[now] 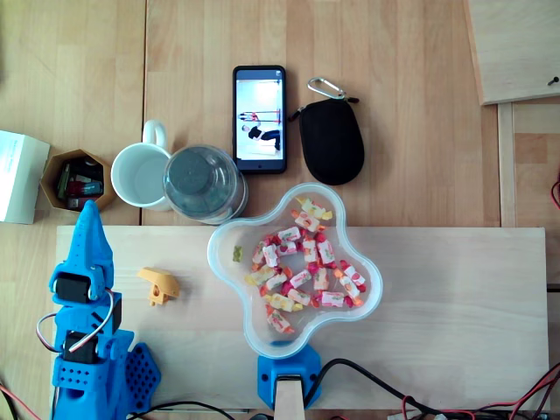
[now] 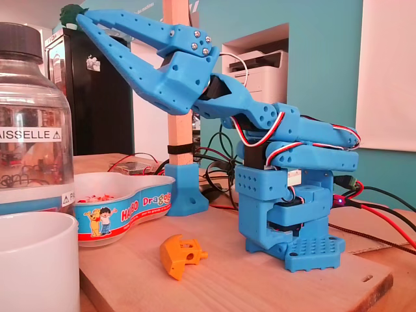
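My blue arm is folded up at the left end of a wooden board [image 1: 455, 306]. Its gripper [image 1: 88, 217] points toward the far edge of the board and, in the fixed view, the gripper [image 2: 83, 18] is raised high with its fingers meeting at the tip. A small dark green blob [image 2: 70, 11] shows right at that tip; I cannot tell whether it is held or lies behind. An orange plastic part [image 1: 159, 285] [image 2: 181, 255] lies on the board just right of the arm, apart from the gripper.
A clover-shaped clear bowl [image 1: 219, 259] [image 2: 133, 207] holds several wrapped candies. Behind the board stand a white mug [image 1: 140, 175] [image 2: 32, 260], a lidded jar [image 1: 204, 184] [image 2: 29, 130], a phone [image 1: 259, 118], a black pouch [image 1: 331, 142] and a hexagonal holder [image 1: 74, 179]. A blue-based wooden post [image 1: 287, 383] [image 2: 185, 188] stands at the board's near edge.
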